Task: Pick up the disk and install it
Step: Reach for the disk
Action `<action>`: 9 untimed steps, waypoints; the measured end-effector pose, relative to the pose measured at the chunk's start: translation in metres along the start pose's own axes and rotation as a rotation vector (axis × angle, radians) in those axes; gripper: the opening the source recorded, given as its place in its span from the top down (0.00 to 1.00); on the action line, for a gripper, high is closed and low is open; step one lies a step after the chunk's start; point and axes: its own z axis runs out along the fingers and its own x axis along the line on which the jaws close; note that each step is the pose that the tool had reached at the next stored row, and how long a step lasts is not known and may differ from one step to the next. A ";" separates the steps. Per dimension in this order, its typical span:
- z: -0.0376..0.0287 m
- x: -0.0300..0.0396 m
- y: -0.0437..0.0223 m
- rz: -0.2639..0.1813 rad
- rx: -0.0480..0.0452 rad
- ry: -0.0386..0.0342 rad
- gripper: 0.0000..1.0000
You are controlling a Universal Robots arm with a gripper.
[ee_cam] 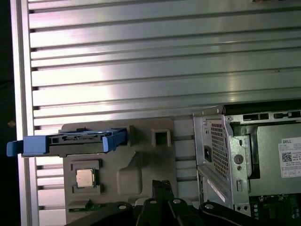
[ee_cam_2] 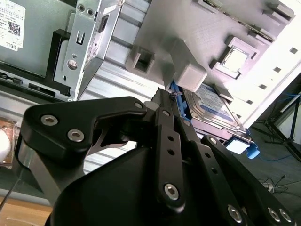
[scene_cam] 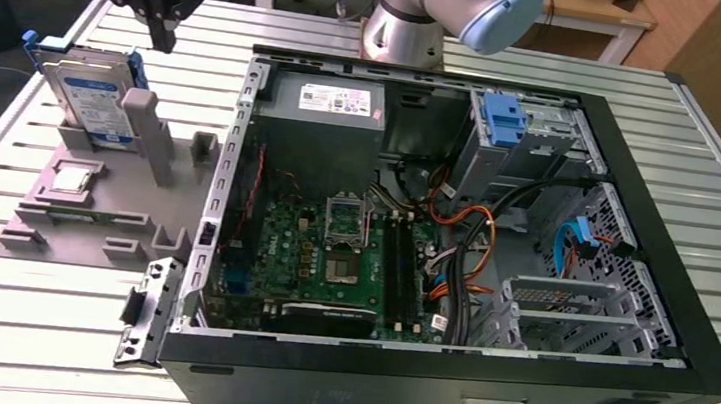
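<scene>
One disk [scene_cam: 90, 98], one gripper [scene_cam: 163, 41] nearby

1. Exterior view: bright, even overhead light. The slatted worktop [scene_cam: 38, 329] gleams pale, and the inside of the computer case [scene_cam: 448, 397] is shaded.
2. Second wrist view: the worktop is blown out white along one edge of the grey holder, and the black gripper [ee_cam_2: 163, 94] reads dark against it.
3. First wrist view: glare streaks the worktop [ee_cam: 141, 94] slats.

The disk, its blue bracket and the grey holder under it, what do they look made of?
The disk: seemingly bare silver metal, dully reflective, with a paper-like blue-and-white label. The blue bracket: likely moulded plastic, uniform bright colour, smooth. The grey holder: probably plastic, matte and blocky, though painted metal can't be excluded.
</scene>
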 end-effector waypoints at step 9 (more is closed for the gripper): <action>0.0023 0.0129 0.0032 0.000 0.0000 0.0000 0.89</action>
